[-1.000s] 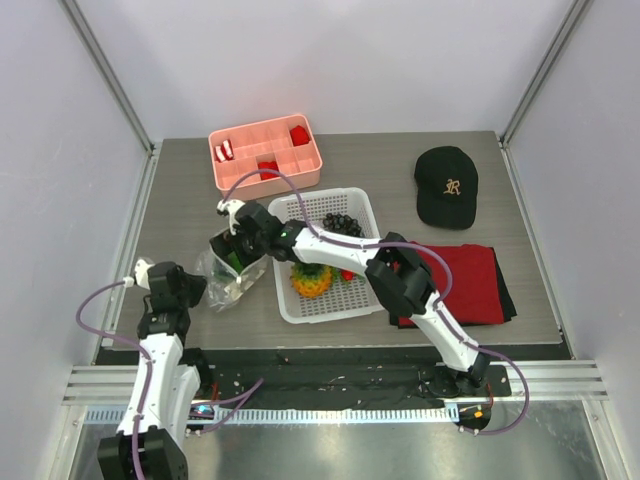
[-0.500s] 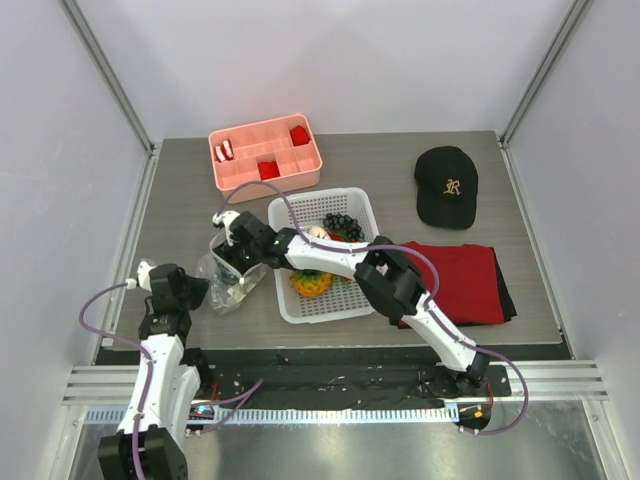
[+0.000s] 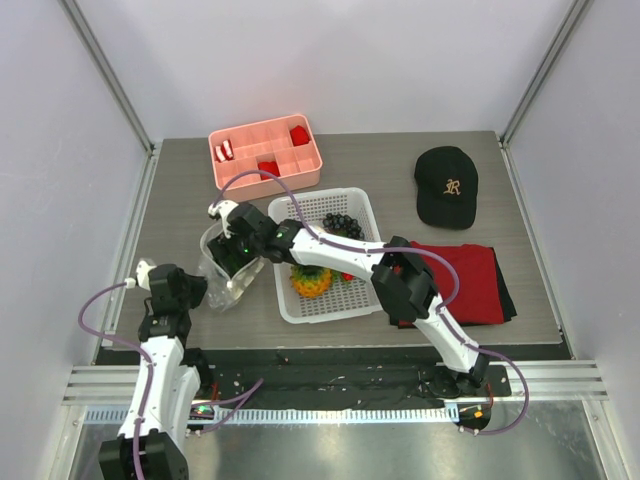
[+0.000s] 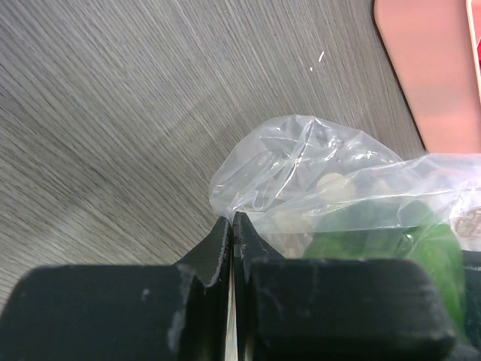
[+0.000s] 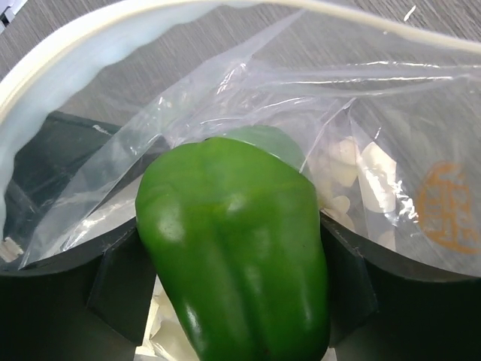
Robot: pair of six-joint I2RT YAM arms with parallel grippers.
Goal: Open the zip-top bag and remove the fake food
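Grey wood-grain table [image 3: 400, 160] carries a clear crinkly plastic zip-top bag [image 3: 216, 288] at nine o'clock of a white perforated plastic basket [image 3: 290, 306]. At the bag's eight o'clock edge the left gripper [image 4: 231, 226] is clenched on the film. Inside the open mouth, the right gripper [image 3: 233, 252] grasps a glossy green plastic bell pepper [image 5: 233, 241].
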